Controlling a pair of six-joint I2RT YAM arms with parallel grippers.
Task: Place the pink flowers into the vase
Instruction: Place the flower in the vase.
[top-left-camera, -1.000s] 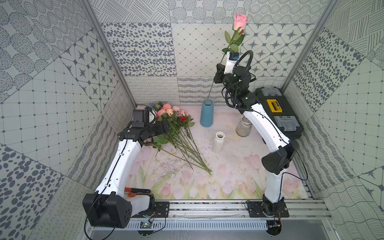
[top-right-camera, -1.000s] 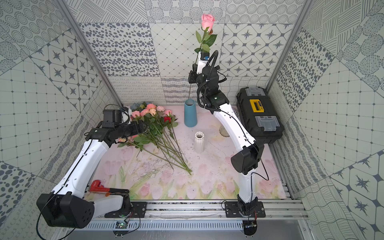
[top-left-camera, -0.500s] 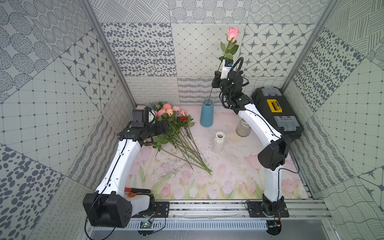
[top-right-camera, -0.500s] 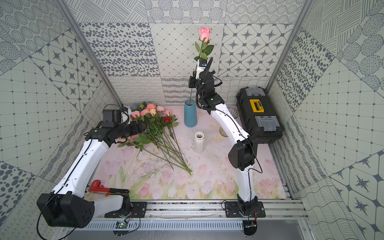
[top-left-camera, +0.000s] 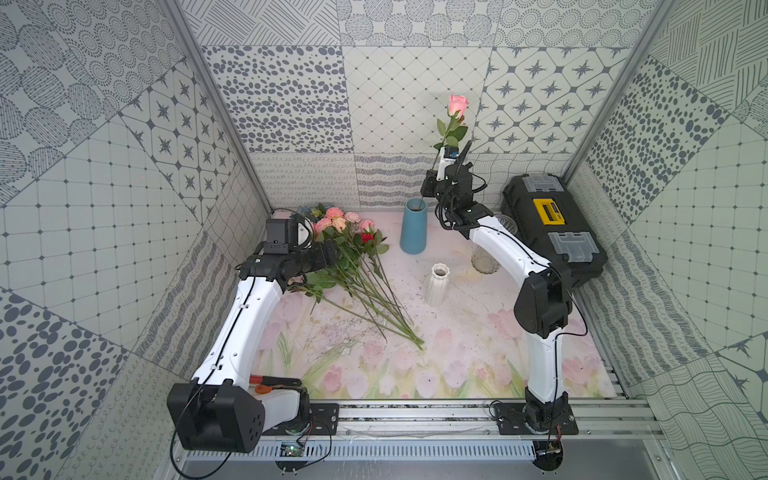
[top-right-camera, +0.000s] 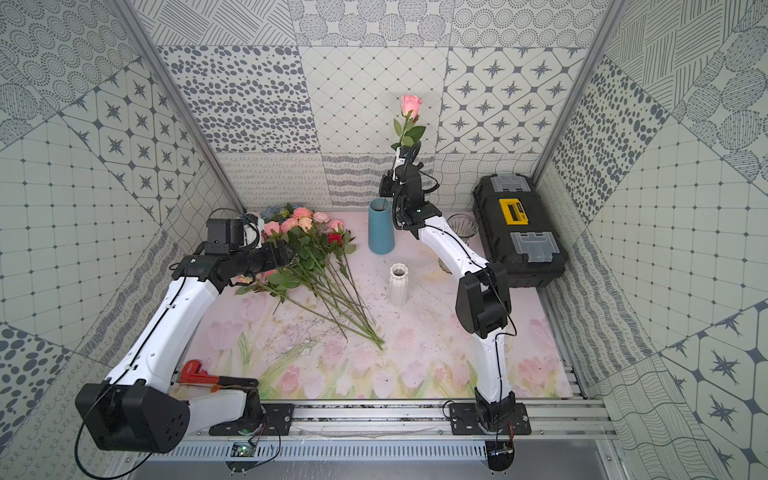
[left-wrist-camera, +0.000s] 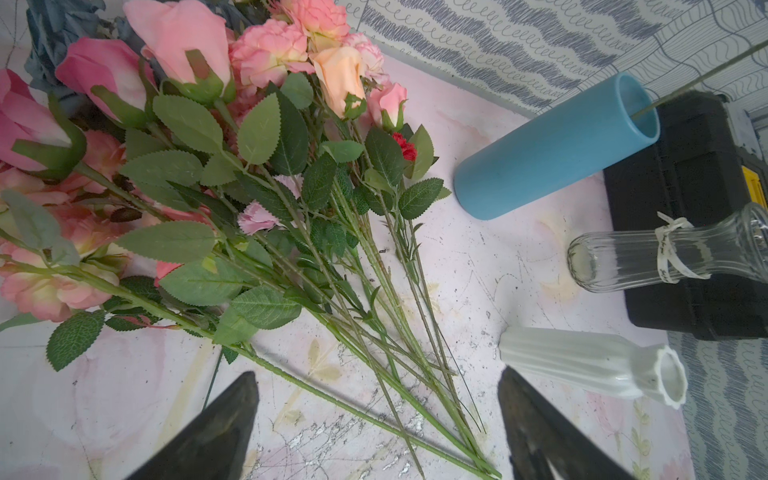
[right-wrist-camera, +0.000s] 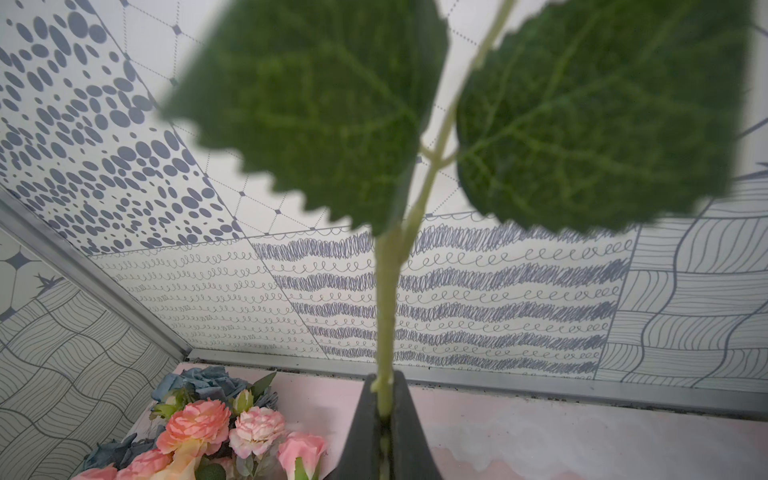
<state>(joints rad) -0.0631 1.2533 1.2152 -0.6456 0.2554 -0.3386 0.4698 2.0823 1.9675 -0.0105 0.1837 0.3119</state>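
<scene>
Left wrist view first: the left end effector (left-wrist-camera: 376, 374) is spread wide, its dark fingers (left-wrist-camera: 224, 424) poised over the green stems and gripping nothing. Below it the pink flowers (left-wrist-camera: 266, 54) lie in a loose bundle on the counter (left-wrist-camera: 498, 257), heads packed toward the back-left corner, stems fanning out to the middle. Dusty-blue hydrangeas (left-wrist-camera: 54, 25) sit behind the pink heads, right in that corner, and a small red carnation (left-wrist-camera: 405, 145) peeks out on the bundle's right side. In a top view a red wrench (top-right-camera: 195, 372) rests by the front-left corner, beside the base of the left arm (top-right-camera: 166, 307). Moving right: the blue vase (top-left-camera: 413, 226) stands upright near the back edge, about midway along it, and a thin green stem dips into its mouth. In front of it, well apart, stands a white ribbed vase (top-left-camera: 436, 284). Follow that stem up and there it is, one pink rose (top-left-camera: 458, 104), nearly upright, leaning a little to the right, bloom high above the counter. The right end effector (right-wrist-camera: 384, 382) is pressed together on its stem just under the two leaves, above and a touch right of the blue vase's mouth. Further right a clear glass vase (top-left-camera: 484, 262) stands partly hidden behind the right arm (top-left-camera: 507, 249), and a black toolbox (top-left-camera: 552, 232) lies along the right edge toward the back-right corner
</scene>
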